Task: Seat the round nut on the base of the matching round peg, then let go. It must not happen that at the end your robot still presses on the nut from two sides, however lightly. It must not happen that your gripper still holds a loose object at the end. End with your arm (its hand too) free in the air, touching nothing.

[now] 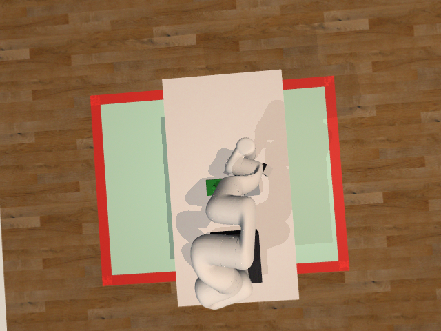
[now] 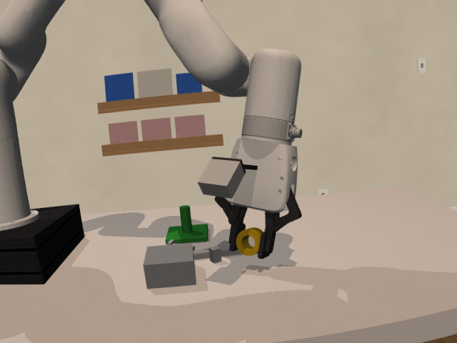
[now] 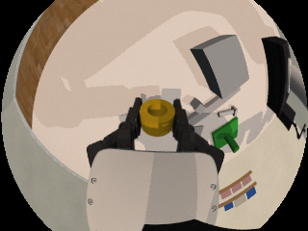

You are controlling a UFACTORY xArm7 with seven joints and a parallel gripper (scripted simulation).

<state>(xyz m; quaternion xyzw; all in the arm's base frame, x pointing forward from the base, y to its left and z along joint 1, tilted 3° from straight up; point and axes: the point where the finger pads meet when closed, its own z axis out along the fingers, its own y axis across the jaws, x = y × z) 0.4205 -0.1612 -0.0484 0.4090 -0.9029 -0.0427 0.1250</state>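
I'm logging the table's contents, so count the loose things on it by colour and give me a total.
Yellow: 1, the nut, held in the fingers
Green: 1, the peg
Grey: at least 4, the block, the long bar, the small cube and the small bolt-like piece
Total: at least 6

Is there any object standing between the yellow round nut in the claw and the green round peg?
Nothing visible blocks it. The claw holds the round nut, and the green peg stands apart to its left in the exterior view. The grey block sits nearer the camera.
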